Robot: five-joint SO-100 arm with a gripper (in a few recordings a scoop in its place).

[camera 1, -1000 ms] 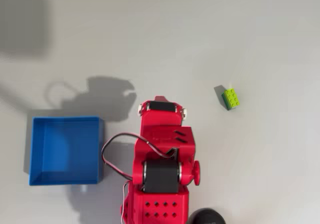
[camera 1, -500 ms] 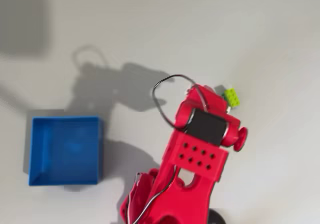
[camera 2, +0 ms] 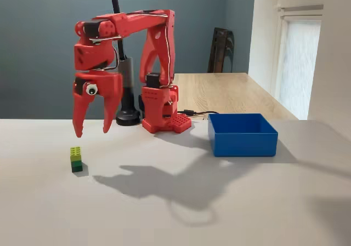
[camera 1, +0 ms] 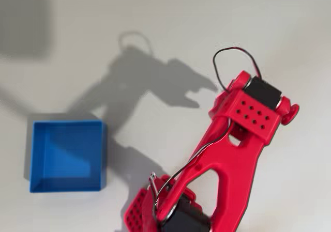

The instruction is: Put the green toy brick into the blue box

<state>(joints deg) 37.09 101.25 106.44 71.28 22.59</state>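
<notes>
Green toy brick (camera 2: 76, 159) below spread hand (camera 2: 92, 129)

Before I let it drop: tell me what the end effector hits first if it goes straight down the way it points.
Probably the green toy brick: the open end effector hangs above it, fingers pointing down. Depth is unclear from the fixed view; it could meet the table beside it.

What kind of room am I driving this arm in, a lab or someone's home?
Probably a home or small office room, not a lab: a wooden tabletop stands behind the pale grey work table, a tall window is at the right, and the back wall is dark grey-blue.
</notes>
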